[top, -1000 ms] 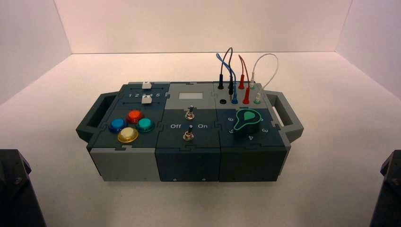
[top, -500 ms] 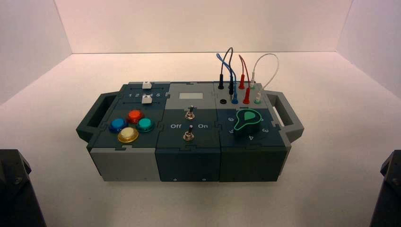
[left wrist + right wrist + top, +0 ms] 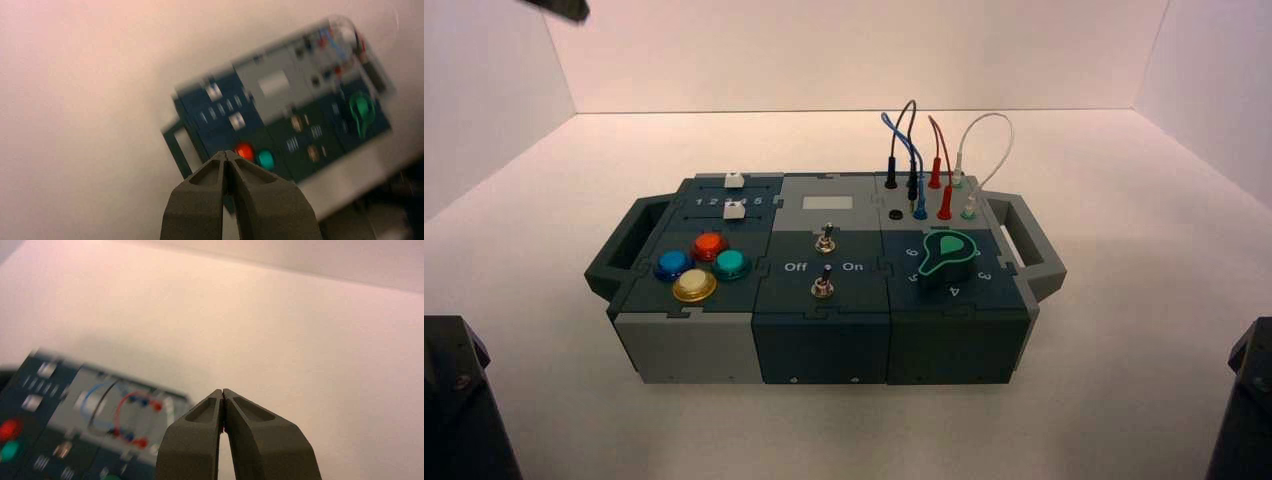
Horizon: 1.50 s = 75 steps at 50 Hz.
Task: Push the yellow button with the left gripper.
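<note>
The yellow button [image 3: 694, 286] sits nearest the front of four coloured buttons on the box's left part, in front of the orange-red button [image 3: 709, 245] and between the blue [image 3: 673, 264] and teal [image 3: 731, 263] ones. My left gripper [image 3: 226, 152] is shut and empty, held high above and to the left of the box; its fingers hide the yellow button in the left wrist view. A dark part of the left arm [image 3: 562, 8] shows at the high view's top left edge. My right gripper [image 3: 222, 390] is shut and empty, away from the box.
The box [image 3: 684, 345] also bears two white sliders [image 3: 733, 196], two toggle switches [image 3: 823, 264], a green knob [image 3: 944, 255] and plugged wires [image 3: 929, 165]. Dark arm bases stand at the front left [image 3: 459, 400] and front right [image 3: 1244, 400] corners.
A dark part of the left arm has come into the high view at the top left edge. The box and its parts have not moved.
</note>
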{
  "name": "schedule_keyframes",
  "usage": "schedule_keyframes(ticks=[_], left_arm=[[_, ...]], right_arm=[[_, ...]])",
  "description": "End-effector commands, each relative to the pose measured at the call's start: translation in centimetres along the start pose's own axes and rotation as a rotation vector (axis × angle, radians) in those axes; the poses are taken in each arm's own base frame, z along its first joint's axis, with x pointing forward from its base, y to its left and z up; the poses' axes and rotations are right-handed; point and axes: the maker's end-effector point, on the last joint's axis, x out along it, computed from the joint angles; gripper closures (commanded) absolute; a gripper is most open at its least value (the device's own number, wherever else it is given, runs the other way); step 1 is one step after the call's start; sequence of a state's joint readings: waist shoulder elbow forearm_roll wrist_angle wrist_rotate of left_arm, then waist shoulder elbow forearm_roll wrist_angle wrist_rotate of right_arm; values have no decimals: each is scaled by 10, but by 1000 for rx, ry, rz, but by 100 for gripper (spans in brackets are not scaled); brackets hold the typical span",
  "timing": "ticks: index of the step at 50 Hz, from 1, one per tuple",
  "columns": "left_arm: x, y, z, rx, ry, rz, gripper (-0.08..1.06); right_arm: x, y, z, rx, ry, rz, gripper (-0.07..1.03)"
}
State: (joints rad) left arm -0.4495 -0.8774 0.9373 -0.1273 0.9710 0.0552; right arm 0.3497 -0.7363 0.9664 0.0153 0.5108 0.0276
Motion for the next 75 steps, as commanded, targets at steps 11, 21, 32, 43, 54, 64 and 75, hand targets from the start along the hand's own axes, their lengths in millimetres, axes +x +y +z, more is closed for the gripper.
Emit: schedule_keyframes(ticks=[11, 21, 32, 43, 54, 64, 75], left_arm=[[4, -29, -8, 73, 107, -91, 101], [24, -34, -14, 79, 222, -98, 101], [38, -48, -20, 89, 308, -128, 101], [55, -56, -30, 69, 404, -144, 101], [66, -60, -39, 26, 465, -161, 101], [78, -63, -44, -20, 480, -171, 101], [93, -61, -56, -42, 540, -157, 101]], right_arm=[[12, 41, -3, -109, 94, 103, 99], [13, 79, -17, -212, 148, 198, 99], [12, 91, -22, -244, 164, 229, 99], [11, 96, -23, -260, 165, 239, 99], [11, 96, -21, -261, 161, 240, 99], [10, 96, -21, -261, 157, 241, 99], [10, 96, -21, -261, 156, 241, 99]])
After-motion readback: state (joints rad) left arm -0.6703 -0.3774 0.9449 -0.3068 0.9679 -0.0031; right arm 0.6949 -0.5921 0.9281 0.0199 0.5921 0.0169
